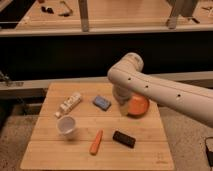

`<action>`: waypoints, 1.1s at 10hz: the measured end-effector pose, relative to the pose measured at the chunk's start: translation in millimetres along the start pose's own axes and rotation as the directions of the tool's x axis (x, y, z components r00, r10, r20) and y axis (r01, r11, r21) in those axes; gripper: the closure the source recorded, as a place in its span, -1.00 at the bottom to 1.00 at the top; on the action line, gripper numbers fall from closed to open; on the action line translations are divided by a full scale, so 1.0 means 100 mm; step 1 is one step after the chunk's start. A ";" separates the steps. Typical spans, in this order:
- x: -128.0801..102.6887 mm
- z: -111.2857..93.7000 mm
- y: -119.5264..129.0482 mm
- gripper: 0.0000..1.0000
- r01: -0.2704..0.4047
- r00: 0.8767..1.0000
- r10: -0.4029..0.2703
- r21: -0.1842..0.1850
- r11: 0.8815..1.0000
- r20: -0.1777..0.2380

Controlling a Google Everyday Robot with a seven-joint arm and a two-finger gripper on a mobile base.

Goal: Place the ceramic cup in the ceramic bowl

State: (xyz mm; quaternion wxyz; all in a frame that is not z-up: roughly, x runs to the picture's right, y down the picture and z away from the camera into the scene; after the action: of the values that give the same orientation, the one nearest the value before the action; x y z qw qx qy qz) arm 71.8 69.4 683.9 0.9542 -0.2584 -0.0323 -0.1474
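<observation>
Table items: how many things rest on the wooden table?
6: bottle back left, blue block back middle, ceramic bowl back right beside the hand, ceramic cup left, orange stick and black block front. The arm may hide more.
</observation>
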 end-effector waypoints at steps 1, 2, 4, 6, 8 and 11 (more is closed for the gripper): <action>-0.02 0.00 0.00 -0.34 0.017 1.000 -0.017 -0.001 1.000 -0.002; -0.05 0.00 -0.02 -0.34 0.029 1.000 -0.029 0.002 1.000 -0.006; -0.35 -0.01 -0.12 -0.34 0.057 0.998 -0.058 0.008 0.998 0.010; -0.58 -0.01 -0.20 -0.34 0.087 0.996 -0.088 0.012 0.996 0.021; -0.62 -0.01 -0.21 -0.34 0.107 0.994 -0.107 0.009 0.994 0.021; -0.88 0.00 -0.27 -0.34 0.157 0.987 -0.157 0.005 0.988 0.032</action>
State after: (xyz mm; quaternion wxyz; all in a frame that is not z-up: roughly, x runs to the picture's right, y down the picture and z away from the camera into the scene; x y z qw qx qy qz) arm -19.9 70.5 685.0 0.9392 -0.2563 -0.0684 -0.2180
